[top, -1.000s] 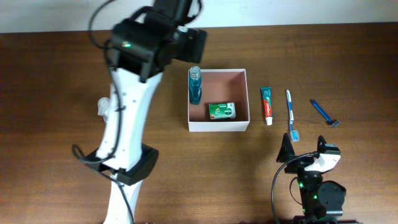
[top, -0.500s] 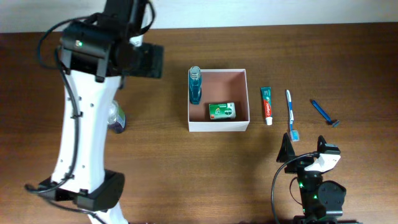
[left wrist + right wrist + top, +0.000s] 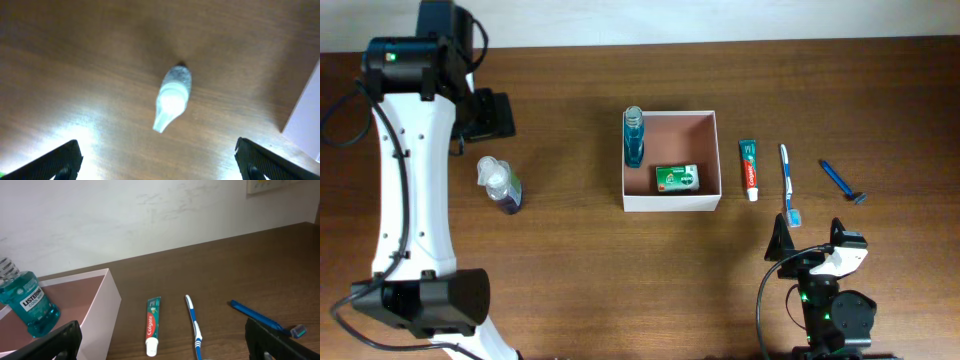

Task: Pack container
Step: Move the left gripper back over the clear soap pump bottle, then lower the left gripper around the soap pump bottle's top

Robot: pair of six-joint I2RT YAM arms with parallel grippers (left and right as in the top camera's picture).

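The container (image 3: 670,202) sits mid-tabletop, its open top up. A mouthwash bottle (image 3: 634,138) stands in its far-left corner and a green soap box (image 3: 677,178) lies near its front wall, so packing looks partly done. Four items lie outside it: a small clear bottle (image 3: 498,184) standing upright well to the left, and a toothpaste tube (image 3: 750,168), toothbrush (image 3: 788,185) and razor (image 3: 840,180) in a row to the right.

The left claw (image 3: 157,145) hangs above the small bottle with its jaws spread wide and nothing between them. The wrist view looks almost straight down on the bottle. That suggests the step in hand is fetching this bottle. The next move likely calls for lowering the claw, setting the jaws around the bottle's body, and closing gently, since a round bottle may tip over.

The right claw (image 3: 160,330) is parked low at the near-right tabletop edge, fully spread and empty, facing the toothpaste tube and toothbrush.
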